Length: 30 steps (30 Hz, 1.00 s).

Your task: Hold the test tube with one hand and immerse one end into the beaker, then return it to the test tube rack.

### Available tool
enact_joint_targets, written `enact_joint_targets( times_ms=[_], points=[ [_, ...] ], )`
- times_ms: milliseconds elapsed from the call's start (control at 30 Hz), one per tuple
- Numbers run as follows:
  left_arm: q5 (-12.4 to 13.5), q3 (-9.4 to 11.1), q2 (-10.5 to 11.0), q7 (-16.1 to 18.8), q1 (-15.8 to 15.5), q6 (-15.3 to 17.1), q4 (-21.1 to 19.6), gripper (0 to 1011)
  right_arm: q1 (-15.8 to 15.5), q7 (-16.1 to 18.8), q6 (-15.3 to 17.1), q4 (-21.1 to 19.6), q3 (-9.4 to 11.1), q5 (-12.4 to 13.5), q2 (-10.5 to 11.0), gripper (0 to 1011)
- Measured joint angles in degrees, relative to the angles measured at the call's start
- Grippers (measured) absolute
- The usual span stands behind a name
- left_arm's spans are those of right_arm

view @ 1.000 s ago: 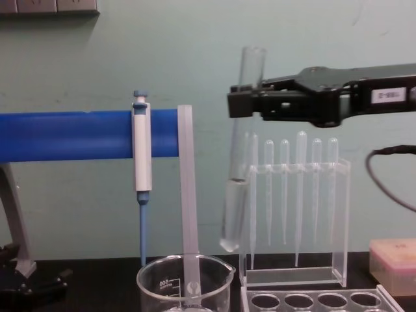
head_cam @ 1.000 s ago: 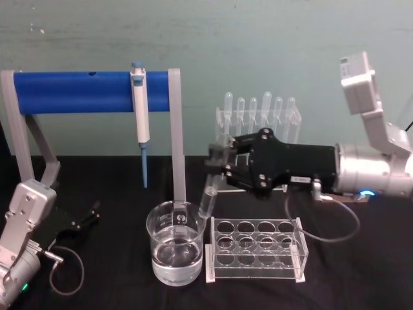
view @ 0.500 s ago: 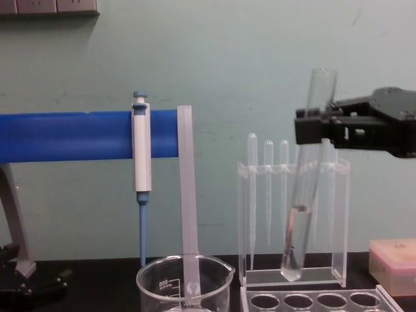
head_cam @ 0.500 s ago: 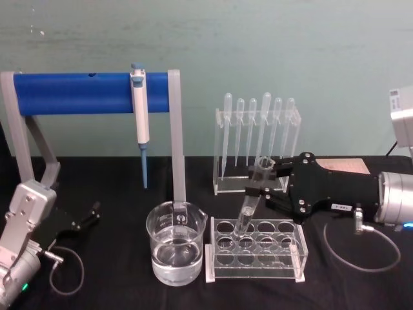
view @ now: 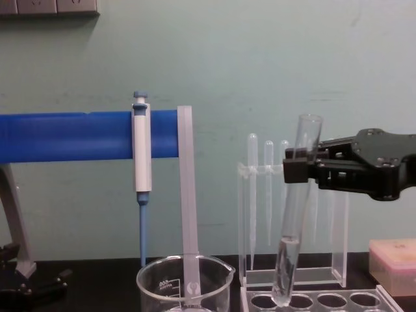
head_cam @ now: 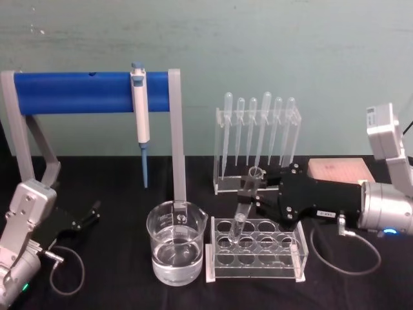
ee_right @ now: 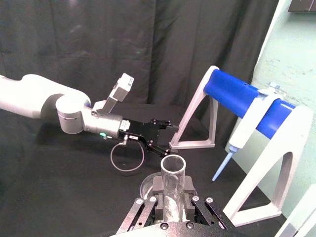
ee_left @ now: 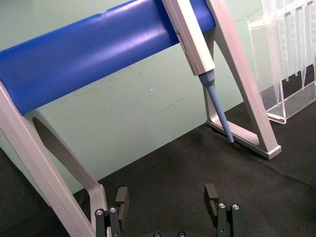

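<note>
One test tube (head_cam: 240, 223) | clamped in right gripper (head_cam: 251, 192) | tip at rack (head_cam: 258, 272)

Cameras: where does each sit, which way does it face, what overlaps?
Head view: up high, looking forward and down at the table; right gripper holds the test tube at the rack, left gripper rests at left.
Chest view: low, looking level across the table; right gripper reaches in from the right.
Left wrist view: faces the blue stand and pipettor; own jaws open.
Right wrist view: looks past its jaws, shut on the test tube, toward the left gripper.
Shared: head and chest both show beaker, test tube, rack.
</note>
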Motion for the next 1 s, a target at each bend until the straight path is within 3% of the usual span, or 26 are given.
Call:
enact_joint_targets(
  times_ms=[233, 1000],
  points=[
    [0.0, 0.0, 0.0, 0.0, 0.0, 0.0, 0.0, 1000, 1.43, 0.81, -0.05, 2.33, -0.36, -0.82, -1.32, 225],
    [0.0, 0.0, 0.0, 0.0, 0.0, 0.0, 0.0, 1000, -0.69, -0.08, -1.14, 4.21, 1.04, -2.32, -0.74, 226]
  ],
)
